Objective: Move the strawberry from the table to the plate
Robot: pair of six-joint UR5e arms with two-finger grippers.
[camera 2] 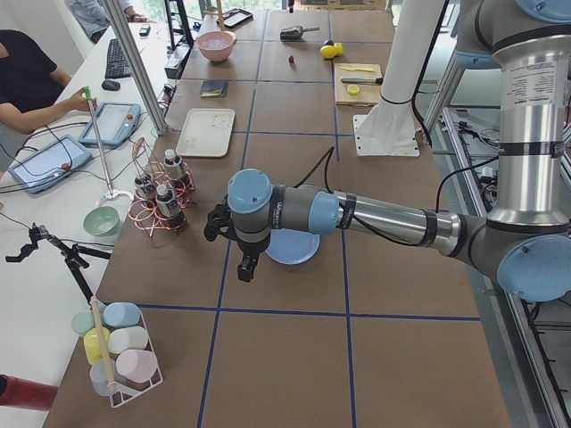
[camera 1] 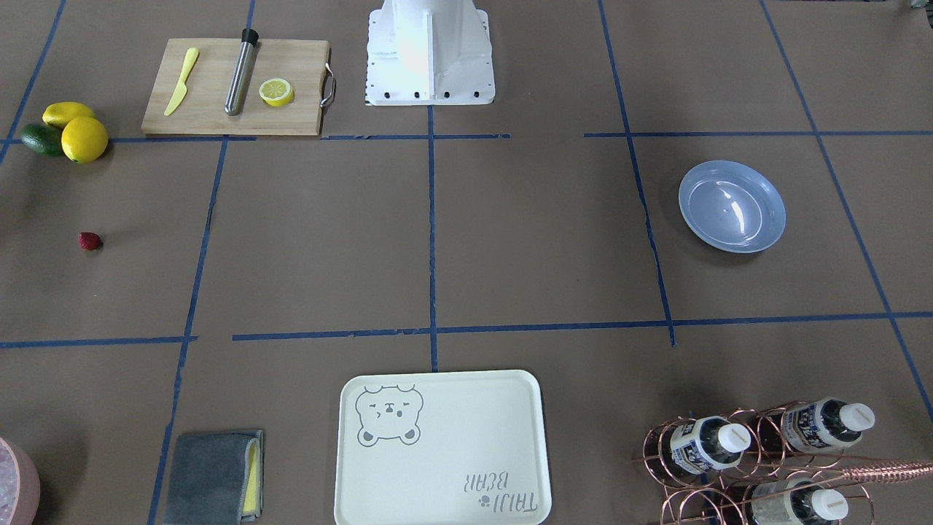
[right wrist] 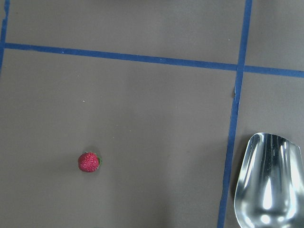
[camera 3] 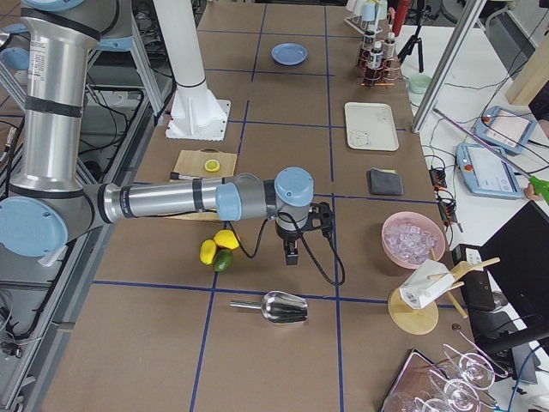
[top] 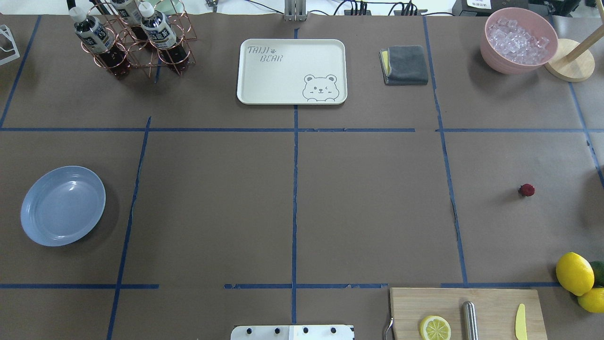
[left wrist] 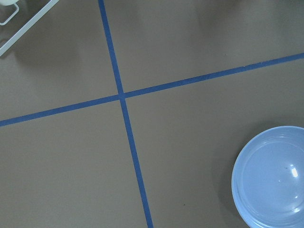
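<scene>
The strawberry (camera 1: 90, 241) (top: 526, 190), small and dark red, lies alone on the brown table (top: 212, 198) on my right side. In the right wrist view the strawberry (right wrist: 89, 162) sits low and left of centre. The light blue plate (camera 1: 732, 206) (top: 62, 205) (left wrist: 273, 178) rests empty on my left side, far from the berry. My left gripper (camera 2: 243, 263) hangs above the table by the plate (camera 2: 293, 247). Over the strawberry's area hovers my right gripper (camera 3: 292, 251). Both show only in the side views, so I cannot tell whether they are open or shut.
A wooden cutting board (top: 490, 307) with a lemon half, yellow knife and metal cylinder lies near the base. Lemons (top: 574, 273) and an avocado sit beside it. A metal scoop (right wrist: 268, 183), bear tray (top: 291, 71), bottle rack (top: 132, 40), grey cloth (top: 405, 65) and ice bowl (top: 518, 40) stand farther off.
</scene>
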